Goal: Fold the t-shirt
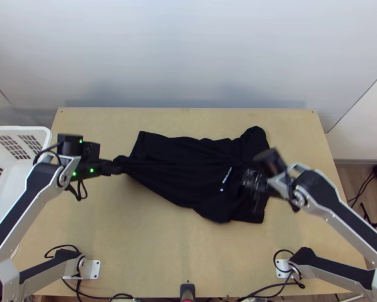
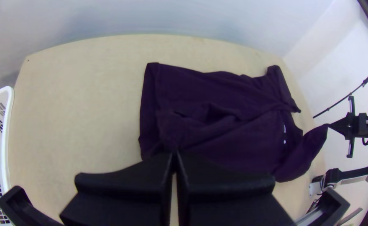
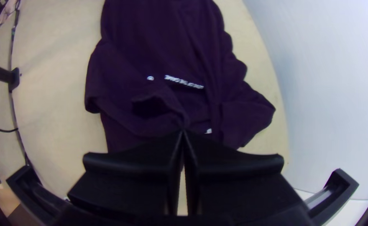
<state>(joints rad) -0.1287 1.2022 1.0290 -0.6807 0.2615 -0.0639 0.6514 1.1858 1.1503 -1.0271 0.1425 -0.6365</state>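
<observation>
The shirt point(image 1: 180, 173) is pinched by the left gripper point(image 2: 175, 152) toward the worktop's point(image 1: 153, 251) left edge, by the right gripper point(image 3: 183, 131) toward its right; folding appears unfinished.

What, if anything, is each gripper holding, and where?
Both hold the black t-shirt: the left gripper by bunched cloth at the hem end, the right gripper by raised cloth near the white print.

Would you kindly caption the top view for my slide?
Left gripper and right gripper hold a black t-shirt stretched across the table.
</observation>
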